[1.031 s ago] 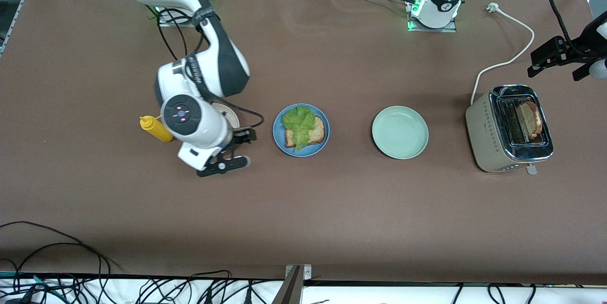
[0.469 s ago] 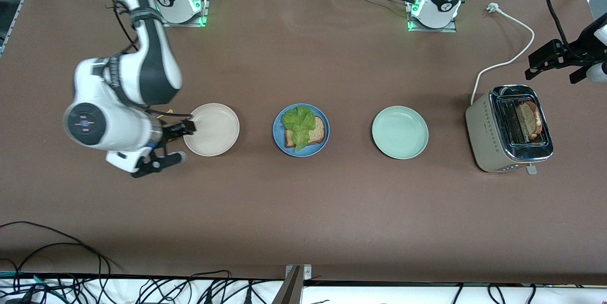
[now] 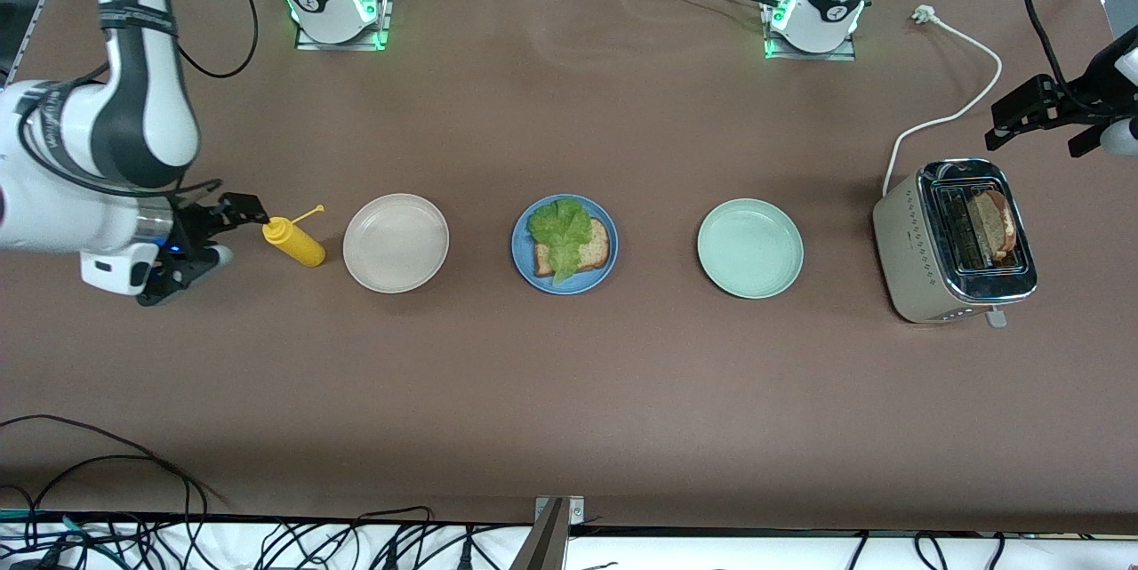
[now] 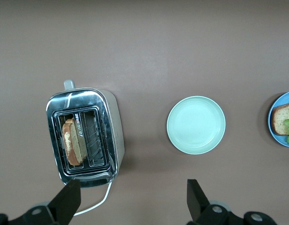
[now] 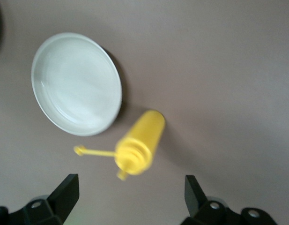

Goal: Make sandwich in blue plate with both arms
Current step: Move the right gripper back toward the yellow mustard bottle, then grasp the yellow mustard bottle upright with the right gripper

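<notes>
In the front view, the round blue plate [image 3: 564, 244] is seen at the middle of the brown table [image 3: 569, 392], between a round beige plate [image 3: 396, 243] and a round pale green plate [image 3: 749, 248]. On it one square brown bread slice [image 3: 589, 250] lies, with a ruffled green lettuce leaf [image 3: 560, 234] on top, so the sandwich appears half built. The second bread slice [image 3: 994, 225] is standing in a slot of the silver toaster [image 3: 953, 241] at the left arm's end of the table, probably to be lifted out next. The right gripper [image 3: 213, 232] is held open and empty just beside a yellow squeeze bottle [image 3: 294, 241]. The left gripper [image 3: 1040, 116] is held above the table near the toaster.

In the left wrist view, the left gripper [image 4: 134, 201] is shown wide open with nothing in it, and the toaster [image 4: 84, 136] with its slice [image 4: 71, 147] is seen below.

In the right wrist view, the right gripper [image 5: 130, 194] is wide open over the yellow bottle [image 5: 140, 143], which stands beside the beige plate [image 5: 76, 83]; sauce is perhaps intended.
</notes>
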### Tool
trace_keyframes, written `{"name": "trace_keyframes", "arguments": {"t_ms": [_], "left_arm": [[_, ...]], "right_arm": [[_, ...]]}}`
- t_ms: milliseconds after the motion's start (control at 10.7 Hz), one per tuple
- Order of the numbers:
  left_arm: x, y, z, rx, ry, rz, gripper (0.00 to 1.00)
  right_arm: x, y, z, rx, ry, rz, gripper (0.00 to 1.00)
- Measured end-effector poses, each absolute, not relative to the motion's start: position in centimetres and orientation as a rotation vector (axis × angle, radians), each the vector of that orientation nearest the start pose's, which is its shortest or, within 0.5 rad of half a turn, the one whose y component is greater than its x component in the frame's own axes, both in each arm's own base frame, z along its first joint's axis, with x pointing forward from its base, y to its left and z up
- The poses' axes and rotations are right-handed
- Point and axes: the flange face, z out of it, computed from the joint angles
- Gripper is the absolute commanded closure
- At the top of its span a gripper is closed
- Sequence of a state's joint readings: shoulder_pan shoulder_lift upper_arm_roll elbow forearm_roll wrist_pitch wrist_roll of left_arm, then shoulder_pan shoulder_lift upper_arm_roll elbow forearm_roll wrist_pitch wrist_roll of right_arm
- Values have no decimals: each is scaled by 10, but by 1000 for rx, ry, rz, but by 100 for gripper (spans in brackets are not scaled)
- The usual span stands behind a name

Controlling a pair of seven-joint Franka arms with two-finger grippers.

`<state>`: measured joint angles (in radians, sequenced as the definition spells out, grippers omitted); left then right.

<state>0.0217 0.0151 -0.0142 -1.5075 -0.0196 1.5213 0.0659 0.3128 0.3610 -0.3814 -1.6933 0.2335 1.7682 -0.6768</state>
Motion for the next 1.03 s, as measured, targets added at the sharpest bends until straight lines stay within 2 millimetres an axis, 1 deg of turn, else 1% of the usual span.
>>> {"name": "trace_keyframes", "arguments": {"t_ms": [188, 281, 375, 562, 656, 844, 1031], "left_arm": [[555, 1, 642, -3160, 96, 1, 0], [555, 1, 642, -3160, 98, 1, 0], [555, 0, 642, -3160, 99, 0, 0], [555, 0, 642, -3160, 101, 0, 0], [555, -1, 642, -3160, 102, 0, 0], [555, -2, 641, -3161, 104, 1, 0], [555, -2, 641, -3161, 105, 1, 0]], "right_arm": [[603, -55, 359, -2777, -898, 260, 0], [594, -76, 348, -2741, -952, 247, 0], [588, -93, 337, -2692, -987, 215, 0], [577, -115, 318, -2571, -1038, 119, 0], [574, -122, 305, -2502, -1073, 64, 0], [571, -134, 268, -2346, -1169, -65, 0], [567, -142, 229, -2174, -1315, -229, 0]]}}
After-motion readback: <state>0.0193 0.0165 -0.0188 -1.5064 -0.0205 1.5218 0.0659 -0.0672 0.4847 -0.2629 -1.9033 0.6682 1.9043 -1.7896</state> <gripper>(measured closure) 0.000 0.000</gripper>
